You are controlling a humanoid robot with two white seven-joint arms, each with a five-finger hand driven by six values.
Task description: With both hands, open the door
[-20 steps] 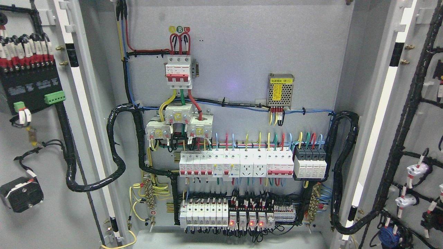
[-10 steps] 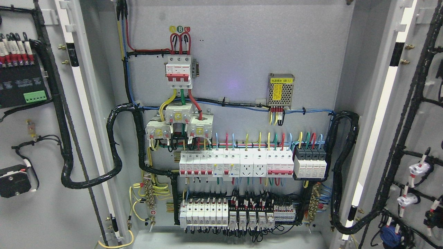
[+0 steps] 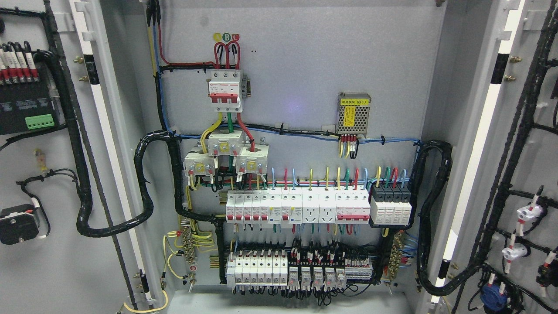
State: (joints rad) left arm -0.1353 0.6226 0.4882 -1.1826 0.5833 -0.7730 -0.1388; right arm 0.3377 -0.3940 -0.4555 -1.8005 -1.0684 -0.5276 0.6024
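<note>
1. Neither robot hand shows anywhere in the head view, so I cannot tell how far either is open or whether it holds or touches anything.
2. Both doors already stand swung wide: the left door (image 3: 52, 261) fills the picture's left edge and the right door (image 3: 529, 165) fills the right edge, each showing its inner face.
3. Each door's long axis runs top to bottom, leaning slightly in the picture, and its hinge side meets the cabinet frame (image 3: 436, 131) near the white strips.
4. With no arm visible, I cannot say which hand is nearer to which door; by the rig line, the left arm would enter low on the left, close to the left door, and the right arm likewise on the right.
5. Inward from the doors, the cabinet interior lies fully exposed between them: a red-and-white main breaker (image 3: 224, 89) up top, a mesh-cased power supply (image 3: 354, 113) to its right, and a row of breakers (image 3: 298, 208) lower down.
6. Black wire looms (image 3: 144, 183) run from the interior onto both doors.
7. Judging by this, the opening looks complete or nearly so; any remaining move would be a small outward push at the doors' free edges, which lie beyond the picture's sides.
</note>
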